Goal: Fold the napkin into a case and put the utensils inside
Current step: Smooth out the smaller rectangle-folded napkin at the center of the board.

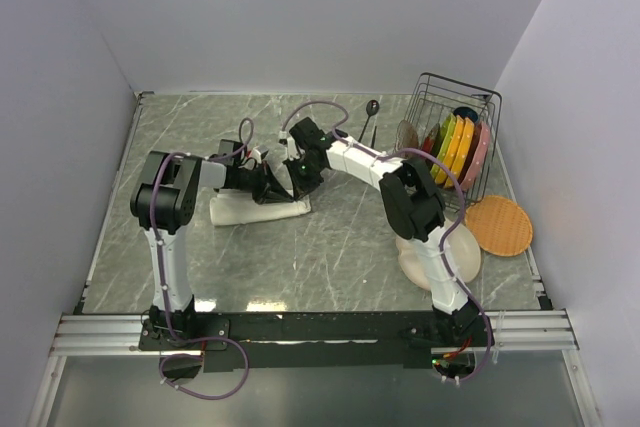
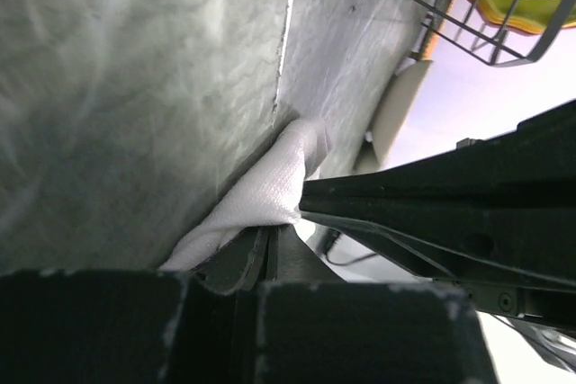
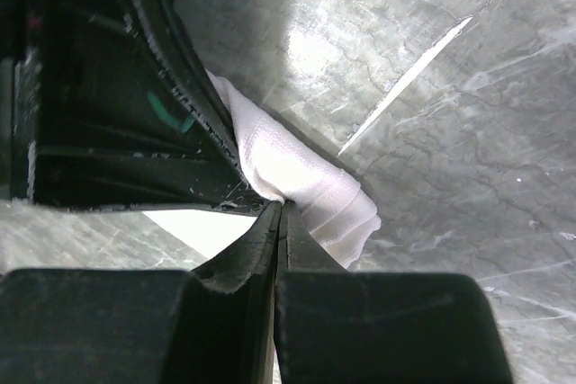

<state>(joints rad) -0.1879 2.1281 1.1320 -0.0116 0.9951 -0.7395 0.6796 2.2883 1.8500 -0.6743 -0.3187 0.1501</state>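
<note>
The napkin (image 1: 240, 211) lies left of centre as a folded cream-white strip. My left gripper (image 1: 272, 190) and right gripper (image 1: 299, 185) meet at its right end, tips almost touching. In the left wrist view the left gripper (image 2: 270, 233) is shut on a raised fold of the napkin (image 2: 270, 188). In the right wrist view the right gripper (image 3: 281, 209) is shut on the layered napkin (image 3: 301, 173) corner. A dark spoon (image 1: 370, 113) lies on the table at the back, by the rack. The fork is hard to make out.
A wire dish rack (image 1: 487, 97) with colourful plates (image 1: 458, 143) stands at the back right. An orange round mat (image 1: 498, 224) lies in front of it. A beige plate (image 1: 470, 252) sits under the right arm. Walls enclose the table on three sides.
</note>
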